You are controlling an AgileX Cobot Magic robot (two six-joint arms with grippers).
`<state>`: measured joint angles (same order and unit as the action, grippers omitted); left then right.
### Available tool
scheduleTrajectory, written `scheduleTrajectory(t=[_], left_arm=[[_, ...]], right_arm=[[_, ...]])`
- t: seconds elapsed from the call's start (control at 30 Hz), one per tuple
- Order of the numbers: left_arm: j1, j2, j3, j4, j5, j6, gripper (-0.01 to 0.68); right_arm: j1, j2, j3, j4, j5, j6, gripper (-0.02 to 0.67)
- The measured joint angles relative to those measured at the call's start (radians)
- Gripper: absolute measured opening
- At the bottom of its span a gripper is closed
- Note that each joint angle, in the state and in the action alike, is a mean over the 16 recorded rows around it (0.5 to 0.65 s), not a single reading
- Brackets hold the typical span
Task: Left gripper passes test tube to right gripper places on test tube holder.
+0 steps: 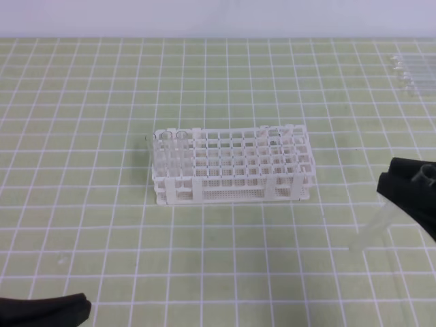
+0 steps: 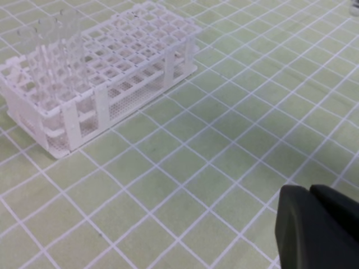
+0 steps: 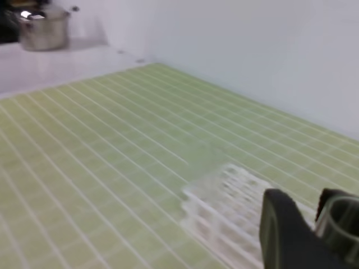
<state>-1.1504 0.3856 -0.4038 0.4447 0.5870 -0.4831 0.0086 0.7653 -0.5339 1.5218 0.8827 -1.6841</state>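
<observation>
I am seeing the left gripper [image 1: 51,310] sitting low at the near left edge of the overhead view, a dark blurred shape resting close to the green gridded mat [image 1: 88,225]. Its jaws are closed together with nothing between them; in the left wrist view its fingers [image 2: 317,230] are showing as one solid black block over the mat.

Further in, on the right side, the right gripper [image 1: 409,187] is holding the test tube [image 1: 371,228]. The tube is hanging down and leftward from the jaws at a tilt, its rounded end pointing toward the mat, well apart from the rack. In the right wrist view the tube's open mouth [image 3: 342,224] is sitting just beside the black finger [image 3: 280,235], clamped there.

Around the middle of the mat the test tube holder [image 1: 231,167] is standing square, white and latticed. Three clear tubes [image 1: 172,146] are standing upright in its left end holes.

Farther back, at the far right corner, several more clear tubes [image 1: 412,71] are lying side by side on the mat. Beyond the mat's edge, in the right wrist view, a metal pot [image 3: 42,31] is standing, blurred.
</observation>
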Motion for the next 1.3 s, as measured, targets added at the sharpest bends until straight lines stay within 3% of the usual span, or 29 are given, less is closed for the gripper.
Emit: scheduleTrajectory(t=[0.2, 0.33, 0.73, 0.87, 1.03, 1.3], left_arm=[[0.000, -0.001, 0.000, -0.002, 0.000, 0.000, -0.002], [-0.001, -0.002, 0.000, -0.002, 0.001, 0.000, -0.002], [-0.001, -0.003, 0.000, -0.003, 0.001, 0.000, -0.002], [-0.001, -0.003, 0.000, -0.004, 0.001, 0.000, -0.002], [-0.001, -0.003, 0.000, -0.004, 0.003, 0.000, -0.002], [-0.001, -0.003, -0.001, -0.005, 0.005, 0.000, -0.002]], right_arm=[[0.034, -0.001, -0.059, -0.137, -0.142, 0.074, 0.097], [0.100, 0.001, -0.108, -0.330, -0.330, 0.247, 0.097], [0.430, 0.148, -0.172, -1.236, -0.987, 1.252, 0.097], [0.523, 0.264, -0.173, -1.449, -1.159, 1.482, 0.097], [0.597, 0.426, -0.191, -1.573, -1.327, 1.615, 0.097], [0.641, 0.634, -0.264, -1.601, -1.465, 1.698, 0.097]])
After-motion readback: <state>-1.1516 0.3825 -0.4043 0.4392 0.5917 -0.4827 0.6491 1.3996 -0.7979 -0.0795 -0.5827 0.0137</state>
